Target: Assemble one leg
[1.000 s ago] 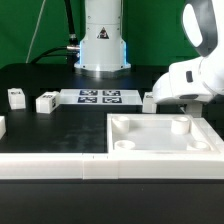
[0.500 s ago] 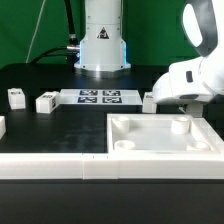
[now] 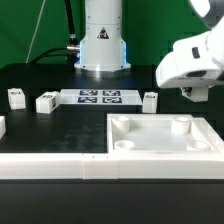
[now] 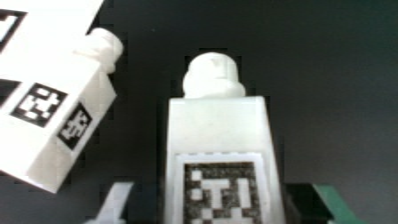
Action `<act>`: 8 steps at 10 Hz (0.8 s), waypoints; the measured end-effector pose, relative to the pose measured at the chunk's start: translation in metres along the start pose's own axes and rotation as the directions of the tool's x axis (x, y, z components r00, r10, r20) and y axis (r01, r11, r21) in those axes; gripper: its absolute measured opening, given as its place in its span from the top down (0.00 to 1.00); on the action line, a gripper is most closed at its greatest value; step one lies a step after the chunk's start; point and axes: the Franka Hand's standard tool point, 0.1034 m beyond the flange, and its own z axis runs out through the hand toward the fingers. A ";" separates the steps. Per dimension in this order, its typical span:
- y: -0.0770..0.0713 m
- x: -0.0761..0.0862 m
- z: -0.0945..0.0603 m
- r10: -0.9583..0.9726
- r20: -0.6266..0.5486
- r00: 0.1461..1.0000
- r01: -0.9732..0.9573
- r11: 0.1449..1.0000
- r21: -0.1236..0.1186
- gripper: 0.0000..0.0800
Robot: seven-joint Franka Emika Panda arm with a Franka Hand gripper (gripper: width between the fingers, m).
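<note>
In the wrist view my gripper (image 4: 217,208) is shut on a leg (image 4: 217,130), a white stubby post with a black-and-white tag on the side facing the camera and its rounded tip pointing away. The jaws stand on either side of its tagged end. A second tagged leg (image 4: 63,100) stands beside it on the black table. In the exterior view my gripper (image 3: 196,93) hangs above the table at the right, and the held leg shows there just below the hand. The nearby leg (image 3: 150,100) stands to the gripper's left.
The large white square tabletop (image 3: 160,135) with corner holes lies in front at the right. Two more legs (image 3: 15,97) (image 3: 46,102) stand at the left. The marker board (image 3: 98,97) lies before the robot base (image 3: 103,45). A white rail (image 3: 50,168) runs along the front.
My gripper has risen away from the table. The other legs and the tabletop have not moved.
</note>
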 end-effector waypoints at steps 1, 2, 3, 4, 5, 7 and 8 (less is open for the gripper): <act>-0.001 0.004 0.001 0.000 -0.031 1.000 0.000 1.000 0.004 0.64; -0.001 0.005 0.002 0.001 -0.038 0.999 0.000 1.000 0.005 0.64; -0.003 0.012 -0.002 0.002 -0.097 0.995 0.000 1.000 0.013 0.64; -0.002 0.015 -0.004 -0.003 -0.176 0.984 0.006 1.000 0.018 0.64; 0.006 0.017 -0.009 -0.031 -0.269 0.963 0.037 0.999 0.017 0.64; 0.020 0.000 -0.024 -0.031 -0.353 0.935 0.037 0.999 0.010 0.64; 0.023 -0.005 -0.039 -0.025 -0.435 0.900 0.033 0.999 0.011 0.64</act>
